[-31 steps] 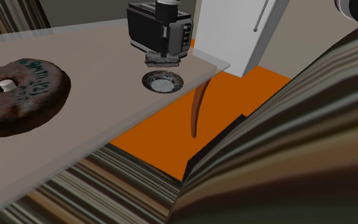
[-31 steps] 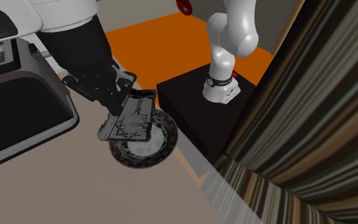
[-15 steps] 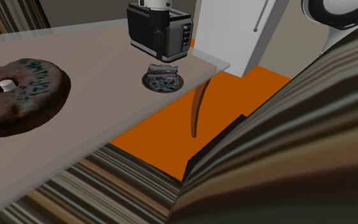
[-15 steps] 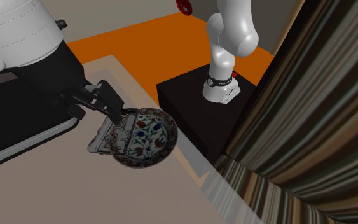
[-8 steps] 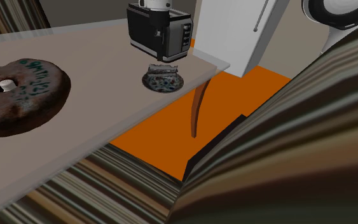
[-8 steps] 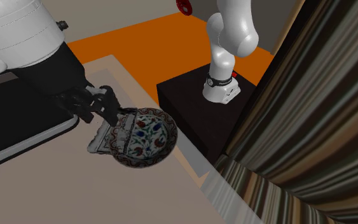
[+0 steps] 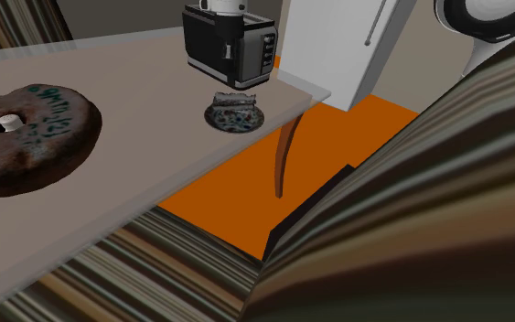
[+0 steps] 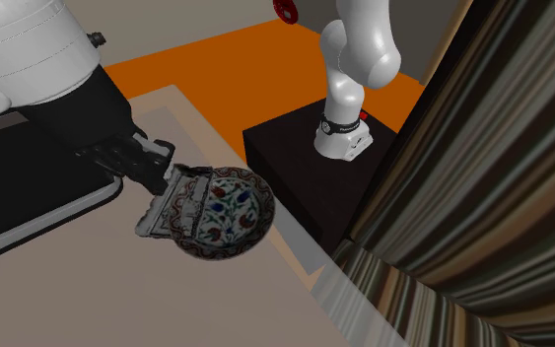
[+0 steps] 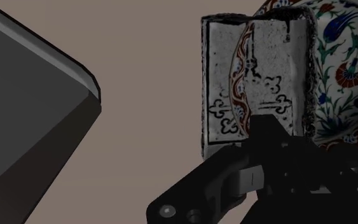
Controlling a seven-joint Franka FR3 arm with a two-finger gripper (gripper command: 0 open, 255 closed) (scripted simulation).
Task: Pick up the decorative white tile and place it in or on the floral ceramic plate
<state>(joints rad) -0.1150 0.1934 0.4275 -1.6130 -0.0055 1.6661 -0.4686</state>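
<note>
tile (image 8: pixel 172 212) lies propped on plate (image 8: pixel 252 212) just ahead of gripper (image 8: pixel 165 172), placement looks done. Can't tell gripper's opening; only retreat remains

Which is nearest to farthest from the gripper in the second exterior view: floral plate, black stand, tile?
1. Tile: right under the gripper, at the plate's rim on the second exterior view's left.
2. Floral plate: next over, toward that view's right, by the table edge.
3. Black stand: off the table, farther toward that view's right.
</note>
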